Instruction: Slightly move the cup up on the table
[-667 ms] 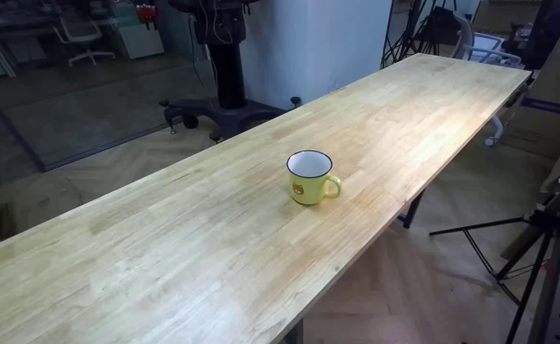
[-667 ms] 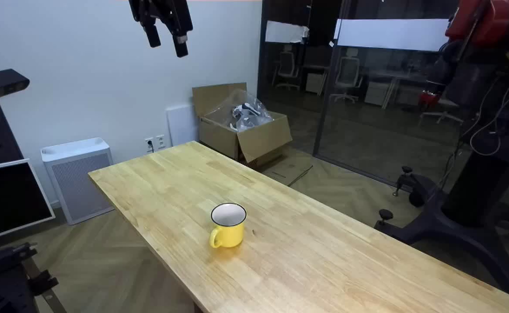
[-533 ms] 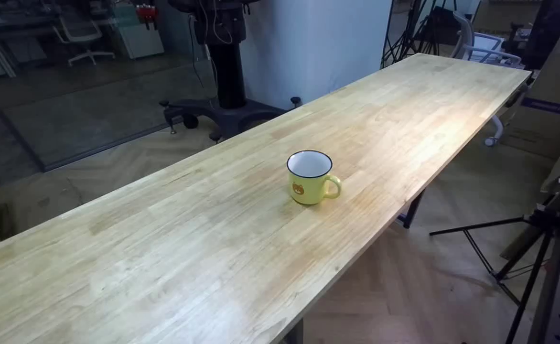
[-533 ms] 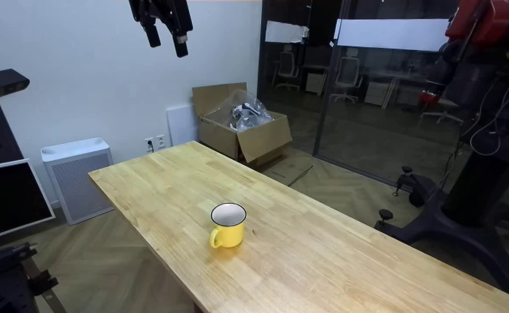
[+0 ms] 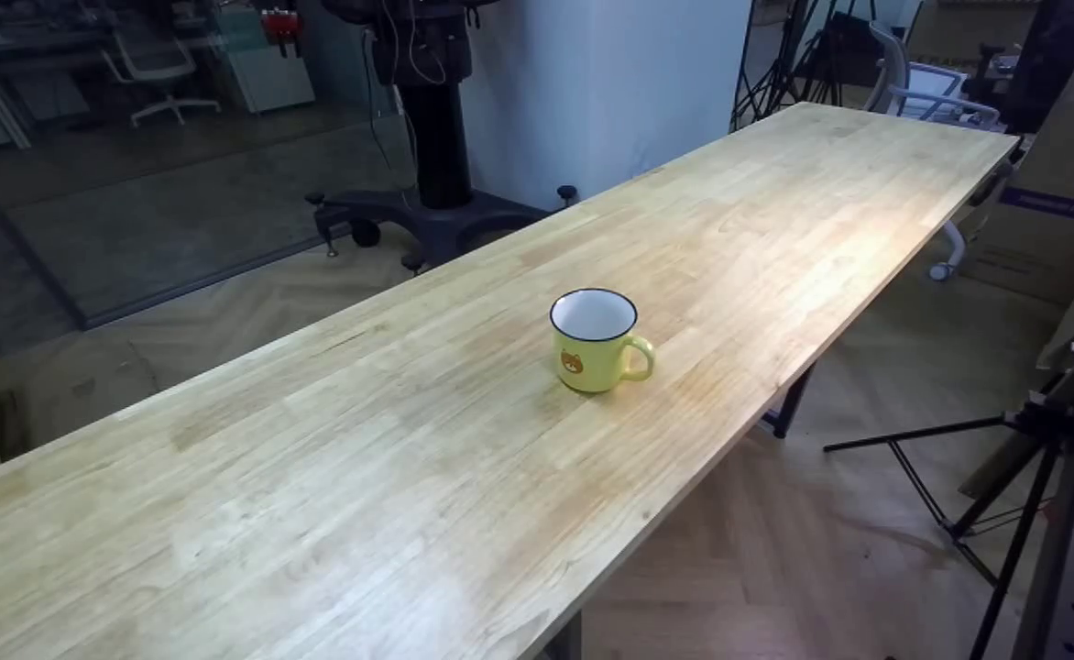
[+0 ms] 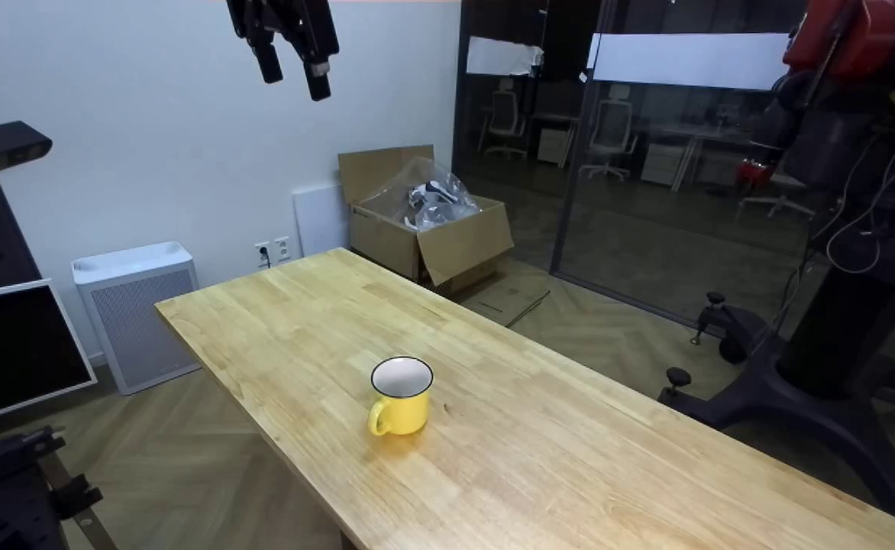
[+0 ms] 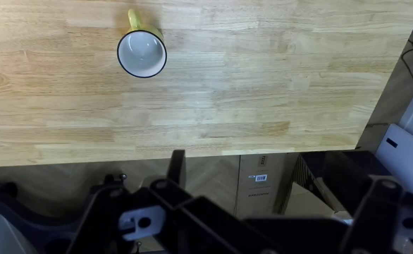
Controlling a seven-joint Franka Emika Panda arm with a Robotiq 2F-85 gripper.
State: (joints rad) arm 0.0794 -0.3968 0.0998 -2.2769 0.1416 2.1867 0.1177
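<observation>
The yellow cup [image 5: 592, 353] with white inside and dark rim stands upright on the wooden table [image 5: 363, 477]. In an exterior view the cup [image 6: 402, 405] has its handle toward the near-left long edge of the table [image 6: 570, 466]. In the wrist view the cup [image 7: 142, 53] is at upper left, seen from above, handle pointing up, on the table [image 7: 248, 88]. My gripper [image 6: 295, 79] hangs high above and well apart from the cup. In the wrist view its fingers [image 7: 257, 163] are spread with nothing between them, over the area beyond the table's edge.
An open cardboard box [image 6: 432, 229] with plastic wrapping stands on the floor beyond the table's end. A white air purifier [image 6: 142, 313] is by the wall. A black wheeled stand base [image 5: 436, 215] stands beside the table's long edge. A tripod [image 5: 977, 495] stands on the opposite side.
</observation>
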